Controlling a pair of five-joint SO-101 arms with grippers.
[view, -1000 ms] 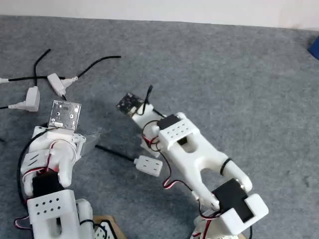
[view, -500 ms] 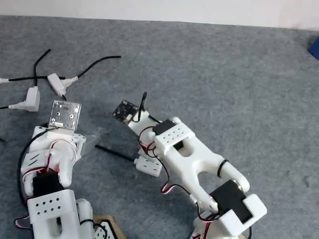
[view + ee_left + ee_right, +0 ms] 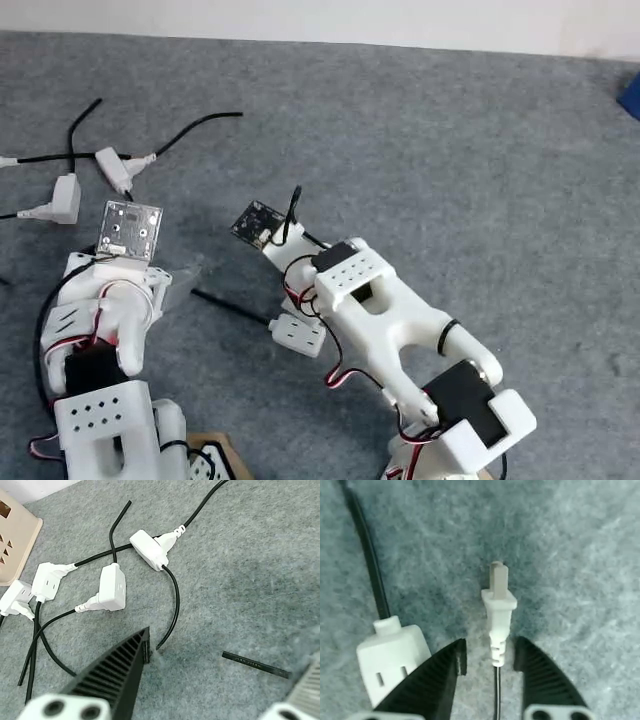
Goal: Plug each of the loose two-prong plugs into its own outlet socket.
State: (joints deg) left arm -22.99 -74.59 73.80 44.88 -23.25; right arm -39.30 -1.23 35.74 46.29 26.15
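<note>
A white two-prong plug (image 3: 498, 600) lies on the grey carpet with its prongs pointing away from my right gripper (image 3: 490, 656). That gripper is open, and its black fingers (image 3: 440, 675) stand on either side of the plug's ribbed neck without touching it. A white outlet socket (image 3: 394, 655) (image 3: 298, 334) on a black cord lies right beside one finger. My left gripper (image 3: 227, 677) is open over bare carpet, a short way from several more white sockets (image 3: 111, 584) on black cords. One of those sockets (image 3: 148, 550) has a white plug (image 3: 170, 536) in its end.
A beige slotted block (image 3: 15, 535) stands past the far sockets. Black cords (image 3: 172, 600) loop across the carpet at the left. A short black cord end (image 3: 255, 663) lies near the left gripper. Open carpet spreads to the right in the high view.
The right arm swung a little to the left and closer to the socket, then eased back slightly. The left arm and the sockets have stayed put.
</note>
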